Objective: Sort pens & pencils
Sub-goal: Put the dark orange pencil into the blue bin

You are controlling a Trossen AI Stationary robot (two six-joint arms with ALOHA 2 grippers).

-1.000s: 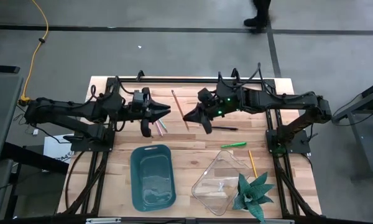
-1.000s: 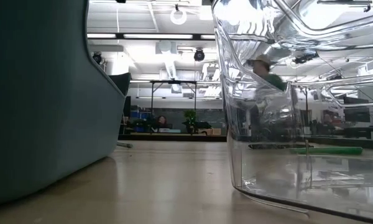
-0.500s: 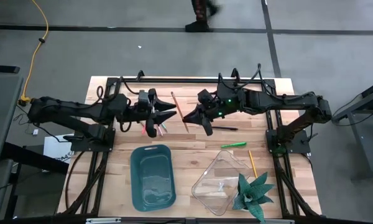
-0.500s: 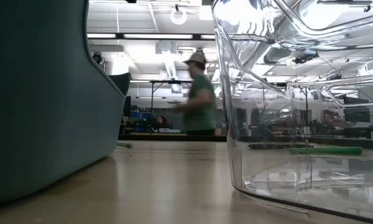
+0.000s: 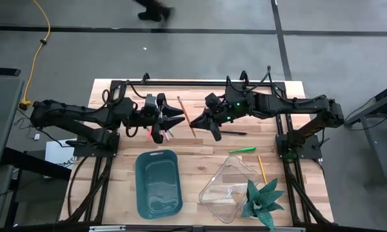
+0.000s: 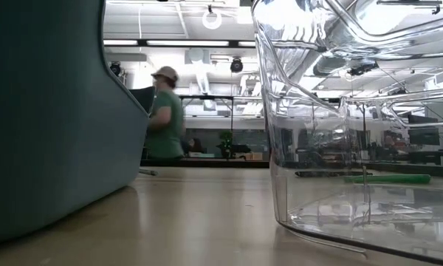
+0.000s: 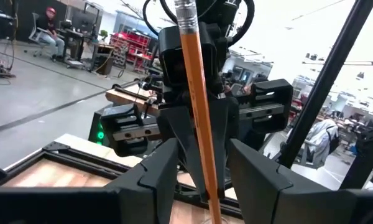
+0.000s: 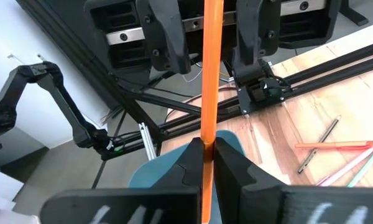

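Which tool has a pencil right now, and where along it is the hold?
The right tool is shut on an orange pencil, pinching it near its lower end. The left tool is open around the pencil's middle, not yet gripping.

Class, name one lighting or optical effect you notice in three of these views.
Low view: the clear bin mirrors ceiling lights and warps the room behind it. Left wrist view: bright backlight washes out the background behind the orange pencil. High view: even light, only faint shadows on the table.

Two dark jointed arms with black cables and a green light.
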